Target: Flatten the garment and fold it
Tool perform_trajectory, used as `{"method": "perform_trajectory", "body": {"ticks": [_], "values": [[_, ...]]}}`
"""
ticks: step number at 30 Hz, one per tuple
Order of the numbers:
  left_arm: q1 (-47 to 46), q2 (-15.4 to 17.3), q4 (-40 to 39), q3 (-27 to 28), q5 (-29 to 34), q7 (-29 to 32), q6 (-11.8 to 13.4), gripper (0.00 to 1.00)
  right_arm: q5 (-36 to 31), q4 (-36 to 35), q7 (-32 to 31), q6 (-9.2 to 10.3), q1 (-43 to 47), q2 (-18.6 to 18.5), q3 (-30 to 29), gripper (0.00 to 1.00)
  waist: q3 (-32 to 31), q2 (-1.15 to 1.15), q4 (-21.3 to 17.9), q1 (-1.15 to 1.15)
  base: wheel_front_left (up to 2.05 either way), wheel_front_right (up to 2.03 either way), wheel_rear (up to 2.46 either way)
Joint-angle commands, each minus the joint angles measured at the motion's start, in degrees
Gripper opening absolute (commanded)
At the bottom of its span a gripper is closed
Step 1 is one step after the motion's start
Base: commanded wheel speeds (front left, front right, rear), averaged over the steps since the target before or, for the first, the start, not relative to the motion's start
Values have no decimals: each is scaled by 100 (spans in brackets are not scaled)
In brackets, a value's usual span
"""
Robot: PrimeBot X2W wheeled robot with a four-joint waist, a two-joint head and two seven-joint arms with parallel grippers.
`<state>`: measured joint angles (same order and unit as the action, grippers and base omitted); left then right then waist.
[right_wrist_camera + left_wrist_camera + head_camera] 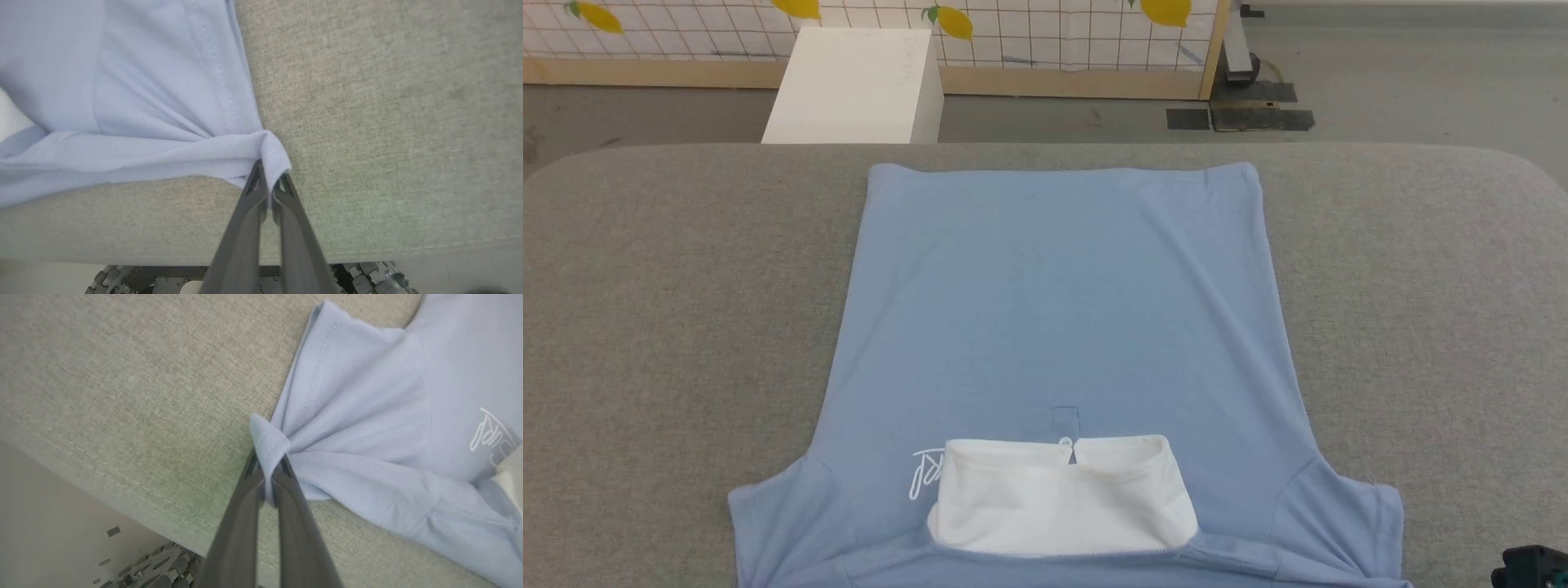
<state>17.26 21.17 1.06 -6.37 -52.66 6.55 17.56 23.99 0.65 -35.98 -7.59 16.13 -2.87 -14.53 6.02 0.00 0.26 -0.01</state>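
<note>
garment (1062,310): lying face up and mostly flat on the grey worktop (670,327), taking up the middle of it; body looking smooth, only the near corners bunching.
long axis: running near to far; white collar (1062,498) sitting at the near end, hem (1062,170) reaching almost to the far edge of the worktop.
white mark (925,474): showing on the chest, just left of the collar.
left claw (269,467): fingers pressing together on the outer corner of the left sleeve (776,523); cloth gathering into a small peak at the tips, creases fanning away from it.
right claw (270,173): clamping the outer corner of the right sleeve (1356,523) the same way, a tuft of cloth poking up between the tips.
claws to garment: both working at the near edge of the worktop, one at each near corner; the whole shirt stretching away from them toward the far side, collar lying between the two.
nearer arm: neither; each pinching its own side, roughly level.
step, judging: flattening looking close to done, folding not yet begun.
coming move, guessing: depending on that near-to-far axis, with both claws needing to travel evenly along it.
risk: uneven pulling skewing the soft knit.
</note>
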Motion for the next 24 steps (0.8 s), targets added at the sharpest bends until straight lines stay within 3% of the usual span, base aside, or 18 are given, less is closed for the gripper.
{"method": "perform_trajectory", "body": {"ticks": [1,6,15,20,24], "values": [[-74,-16,37,1,-49,-75,-65,0,50,123,95,10,-16,-1,62,100,-22,0,35,1,0,0,0],[-190,-69,51,-65,-76,-149,-247,0,41,4,532,10,-125,-1,113,100,-63,0,110,1,0,0,0],[-503,-169,0,-313,55,-238,-412,0,-375,-558,1907,10,-993,-1,27,100,-27,0,415,1,0,0,0],[-767,-244,-76,-510,177,-267,-493,0,-751,-255,2392,10,-1999,-37,-108,100,176,0,706,1,0,0,0],[-1075,-321,-206,-678,292,-272,-536,0,-895,457,2421,10,-3082,-343,-217,100,483,0,1033,1,0,0,0]]}}
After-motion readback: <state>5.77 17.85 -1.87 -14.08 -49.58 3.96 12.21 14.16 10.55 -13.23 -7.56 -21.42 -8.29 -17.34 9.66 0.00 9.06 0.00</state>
